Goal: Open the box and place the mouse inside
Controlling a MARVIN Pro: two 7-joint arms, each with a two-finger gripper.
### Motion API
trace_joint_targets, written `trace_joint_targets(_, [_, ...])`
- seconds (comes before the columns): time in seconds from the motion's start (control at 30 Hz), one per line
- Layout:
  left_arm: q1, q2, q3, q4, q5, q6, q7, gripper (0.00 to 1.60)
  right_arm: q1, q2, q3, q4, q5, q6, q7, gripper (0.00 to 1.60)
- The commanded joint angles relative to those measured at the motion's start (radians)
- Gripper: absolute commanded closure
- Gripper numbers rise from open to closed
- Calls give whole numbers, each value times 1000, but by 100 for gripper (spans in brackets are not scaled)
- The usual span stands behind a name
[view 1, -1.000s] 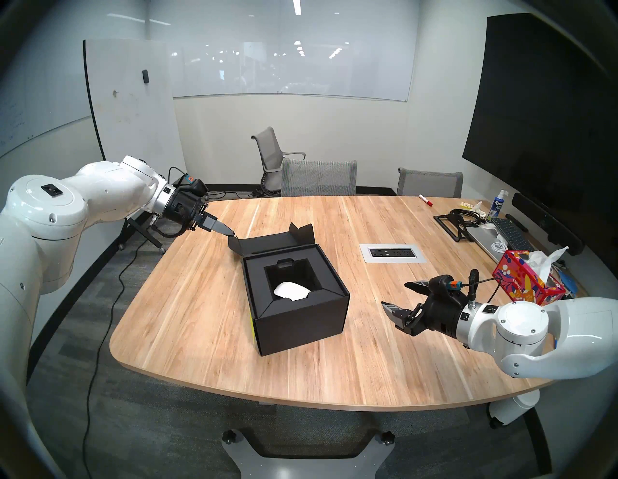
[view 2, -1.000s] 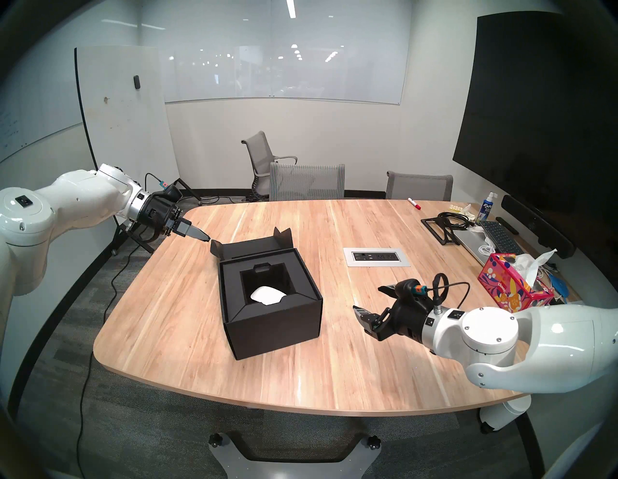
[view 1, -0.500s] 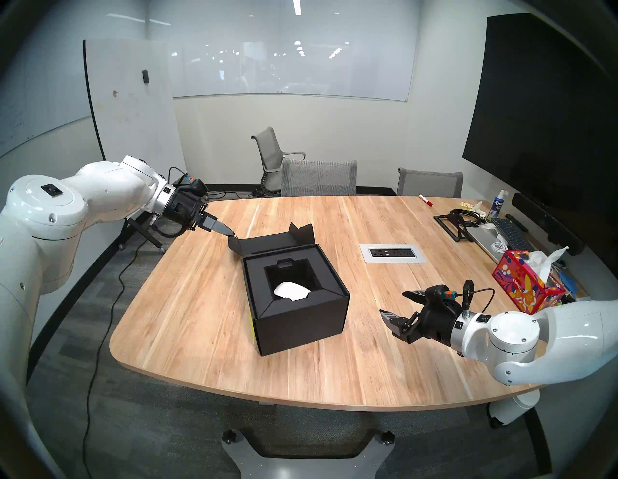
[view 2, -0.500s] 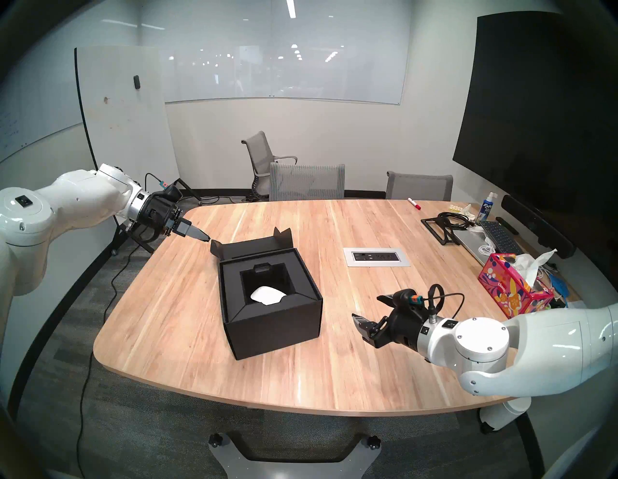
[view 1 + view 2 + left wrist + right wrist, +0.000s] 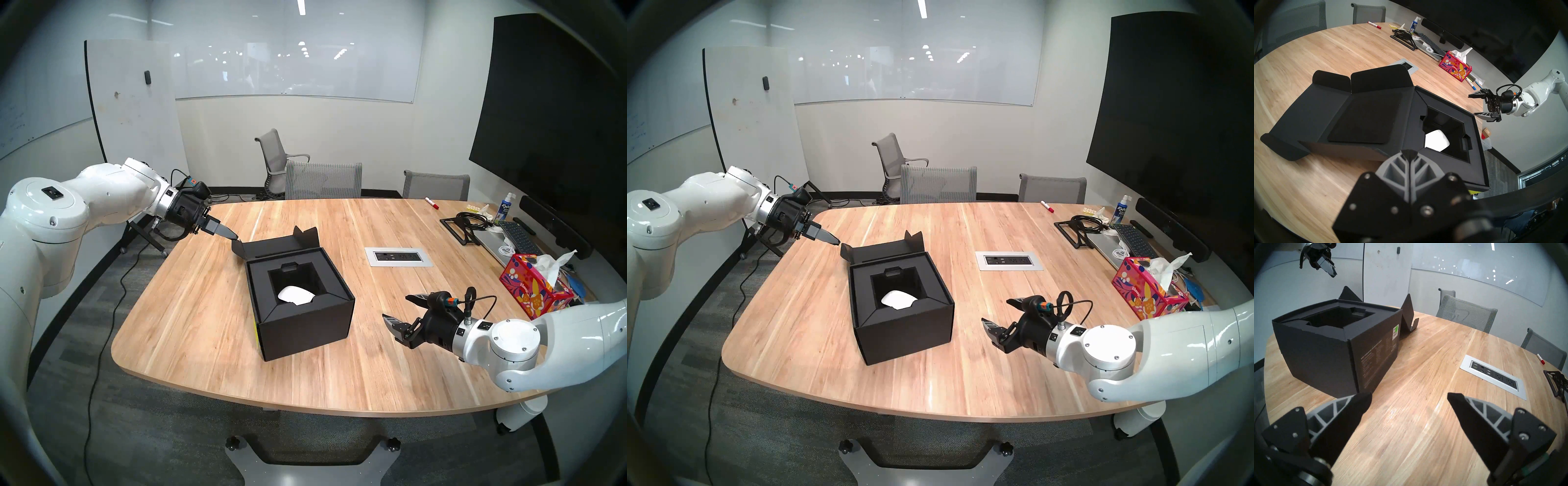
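Observation:
The black box [image 5: 305, 332] stands mid-table with its lid [image 5: 271, 247] folded back to the far left. The white mouse [image 5: 295, 294] lies in the recessed insert, and shows in the left wrist view too, mouse [image 5: 1436, 140]. My left gripper [image 5: 235, 237] is shut, with its tips at the lid's left edge and nothing visible between them. In its own view the left gripper [image 5: 1409, 152] sits just before that edge. My right gripper [image 5: 395, 306] hovers open and empty over the table to the right of the box. In the right wrist view the box [image 5: 1322, 351] hides the mouse.
A grey power outlet panel [image 5: 398, 257] is set into the table behind the right gripper. A red floral tissue box [image 5: 532, 288], a keyboard [image 5: 519, 234], a black stand [image 5: 458, 225] and a marker [image 5: 431, 203] sit at the right edge. Grey chairs [image 5: 322, 180] line the far side.
The right arm has drifted slightly left and toward the table's near edge, with its gripper still open. The left arm, the box and the mouse have not moved.

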Motion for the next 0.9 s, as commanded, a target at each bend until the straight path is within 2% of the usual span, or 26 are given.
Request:
trace_joint_targets(0.0, [-24, 0, -8, -1, -2, 2, -1, 160, -4, -11, 14, -5, -1, -27, 11, 0])
trace_joint_targets(0.87, [-23, 0, -11, -1, 0, 3, -1, 160, -9, 5, 16, -13, -12, -25, 8, 0])
